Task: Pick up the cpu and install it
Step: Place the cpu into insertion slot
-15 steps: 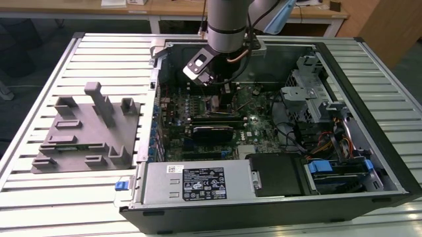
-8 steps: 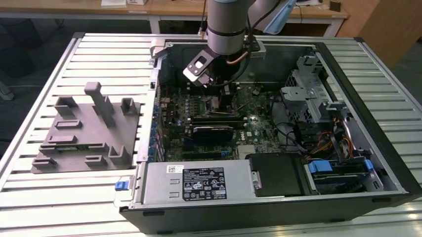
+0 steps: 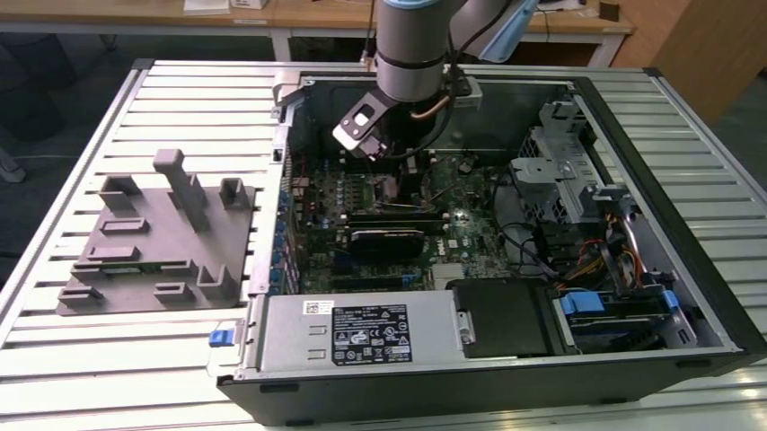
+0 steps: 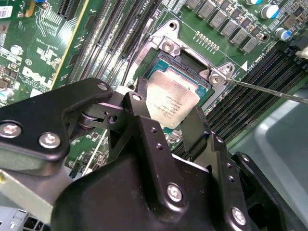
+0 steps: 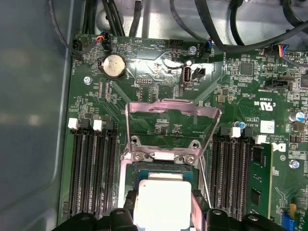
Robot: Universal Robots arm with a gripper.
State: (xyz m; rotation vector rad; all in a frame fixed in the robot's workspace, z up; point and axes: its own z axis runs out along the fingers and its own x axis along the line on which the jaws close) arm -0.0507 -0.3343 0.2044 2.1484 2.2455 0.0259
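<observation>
While the open computer case (image 3: 677,224) lies at the exterior view's right, the arm reaches into its far half; on the motherboard (image 5: 159,82), just above the socket (image 4: 190,61), the gripper (image 4: 167,109) clamps the cpu (image 4: 175,96) by opposite edges; light, stiff, likely fragile underneath

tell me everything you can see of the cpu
The cpu is a flat square chip with a pale silvery metal top bearing faint print. It sits between the black fingers of the gripper, which close on two opposite edges. It lies roughly level over the open socket on the green motherboard, whose metal load plate is swung up. Whether it is seated cannot be told.
</observation>
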